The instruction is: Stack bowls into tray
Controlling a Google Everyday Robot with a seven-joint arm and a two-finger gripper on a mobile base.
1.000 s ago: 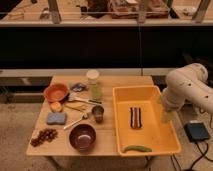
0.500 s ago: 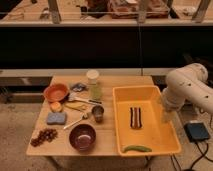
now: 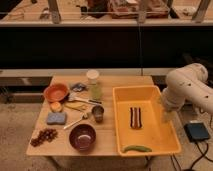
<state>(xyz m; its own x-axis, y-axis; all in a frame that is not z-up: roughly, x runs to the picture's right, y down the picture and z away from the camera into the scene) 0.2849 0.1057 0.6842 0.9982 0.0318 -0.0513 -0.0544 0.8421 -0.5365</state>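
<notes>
Opening step of stacking, no bowl yet grasped. The pincer (image 3: 165, 112) hangs wide and empty over the right wall of the yellow tray (image 3: 150, 89). The maroon bowl (image 3: 83, 136) sits at the front of the desk (image 3: 107, 135), the orange bowl (image 3: 55, 92) at its left rear, both outside the tray. Next move, by judgement: a reach leftward across the tray to one bowl's rim.

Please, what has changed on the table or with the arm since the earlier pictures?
Nothing has visibly changed. The gripper hangs open over the right wall of the yellow tray, holding nothing. The maroon bowl and the orange bowl sit on the table, outside the tray.
</notes>
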